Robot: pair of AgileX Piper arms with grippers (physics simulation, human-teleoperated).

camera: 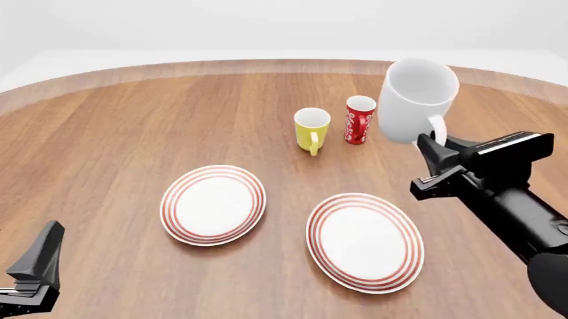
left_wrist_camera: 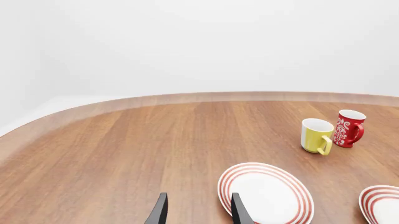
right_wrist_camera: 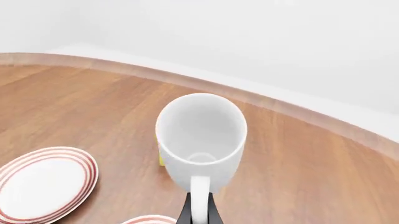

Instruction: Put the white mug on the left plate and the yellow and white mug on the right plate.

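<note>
The right gripper (right_wrist_camera: pixel 199 215) is clamped on the handle of the white mug (camera: pixel 417 100), which sits at its fingertips, lifted above the table (camera: pixel 106 133) beyond the right plate (camera: pixel 365 241). The left gripper (left_wrist_camera: pixel 197 210) hangs apart, fingers spread, near the left plate (camera: pixel 213 204). The yellow mug (camera: pixel 312 130) stands on the table beside a red cup (camera: pixel 360 119).

Red-ringed plates (camera: pixel 213 204), white mug (camera: pixel 416 100) (plain), red cup (camera: pixel 358 119).

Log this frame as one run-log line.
right gripper: shut on white mug handle, lifted | left gripper: open, idle | yellow mug: on table | both plates: bare
</note>
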